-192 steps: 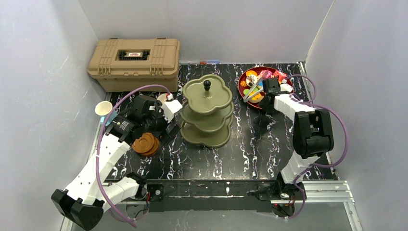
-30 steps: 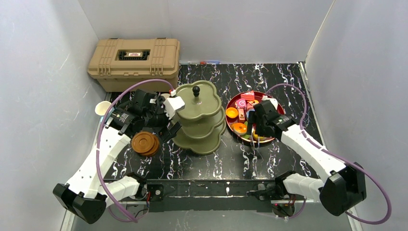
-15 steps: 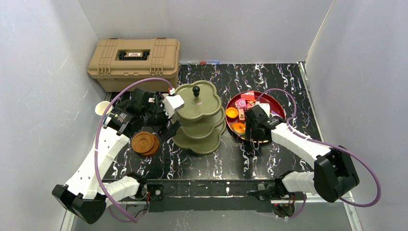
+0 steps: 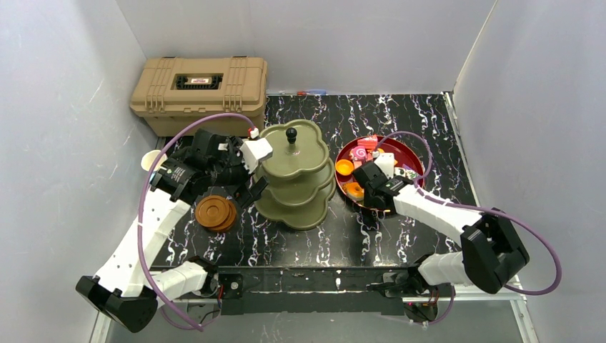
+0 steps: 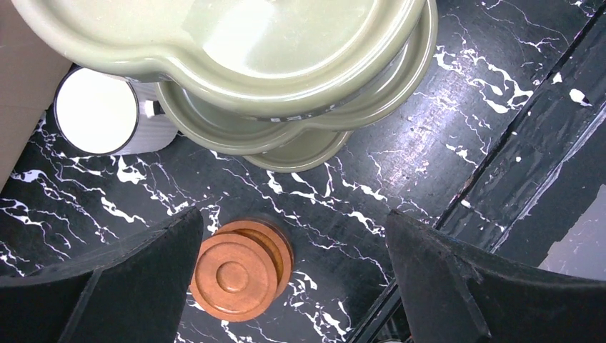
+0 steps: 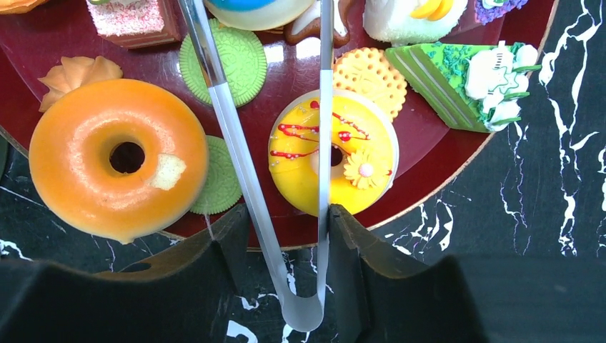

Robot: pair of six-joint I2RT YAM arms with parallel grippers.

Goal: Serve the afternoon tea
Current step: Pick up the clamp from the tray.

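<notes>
The olive-green three-tier stand [image 4: 291,175] with a black knob [image 4: 291,133] stands mid-table; its tiers are empty. My left gripper [image 4: 246,175] is open and empty at the stand's left side, above the stacked brown saucers [image 4: 216,213]. In the left wrist view the saucers [image 5: 239,268] lie between my open fingers [image 5: 107,286] and the white mug [image 5: 100,114] stands behind the stand [image 5: 286,64]. My right gripper [image 6: 286,236] is shut on grey tongs [image 6: 229,136], whose arms reach over the toy pastries: an orange doughnut [image 6: 118,157] and a yellow doughnut [image 6: 332,161].
The pastries lie on a round dark-red plate [image 4: 400,143] right of the stand; its rim also shows in the right wrist view [image 6: 436,153]. A tan toolbox [image 4: 199,86] sits at the back left. A white-and-blue cup [image 4: 152,161] stands by the left wall.
Since 6.4 s ago the red plate has come forward from the back and the stand has shifted left. In the last second my right gripper moved left along the plate's near edge, holding the tongs.
</notes>
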